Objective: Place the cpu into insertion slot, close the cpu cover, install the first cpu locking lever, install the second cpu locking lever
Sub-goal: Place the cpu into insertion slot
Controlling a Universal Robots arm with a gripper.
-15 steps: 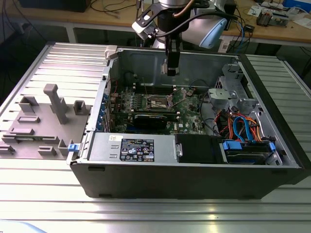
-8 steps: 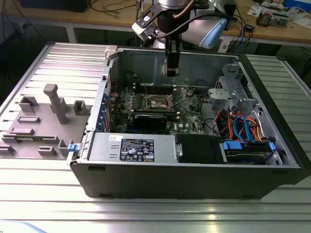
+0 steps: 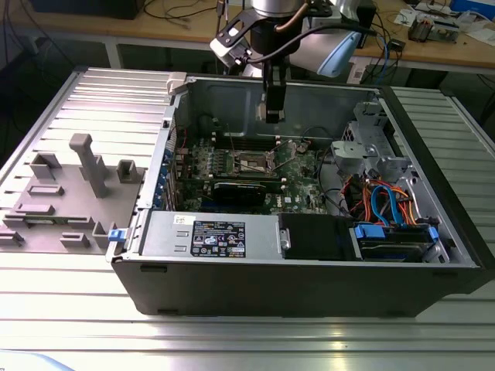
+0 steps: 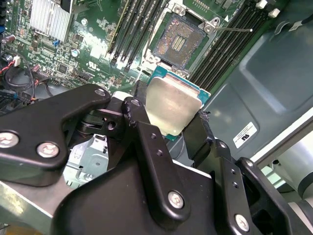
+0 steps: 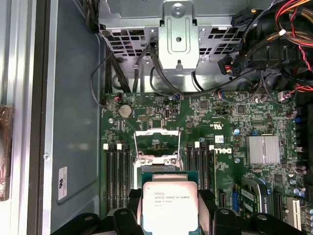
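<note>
Desk: a ribbed metal desk [image 3: 232, 340] carries an open computer case [image 3: 193, 278] lying on its side.
Arm: the arm [image 3: 271, 23] comes down from above into the case, over the green board [image 3: 302, 174].
Fingers: the two black fingers [image 4: 198, 137] are pinched against opposite edges of the chip. The gap between them is just the chip's width, and they hold nothing else.
Chip: the chip [image 4: 173, 105] hangs in the air between the fingers. Its dull silver top faces the camera in both wrist views, and a green edge shows along one side. It is near the socket but not in it, and clear of the board.
Socket: the socket [image 4: 181, 36] sits on the board with its field of contacts bare. Long black memory slots [image 4: 129, 29] run along both sides of it.
Cover: a thin silver cover [image 5: 156, 133] stands at the socket in the first wrist view. It is tipped up.
Lever: a thin metal lever [image 4: 234, 29] sticks out from one socket corner, across the memory slots on that side.
Other parts: a finned heat sink [image 5: 263, 149] is fixed to the board. Coloured cables [image 3: 383, 205] lie toward the exterior view's right.
Beside the case: a grey fixture plate [image 3: 62, 201] lies on the desk at the exterior view's left.
</note>
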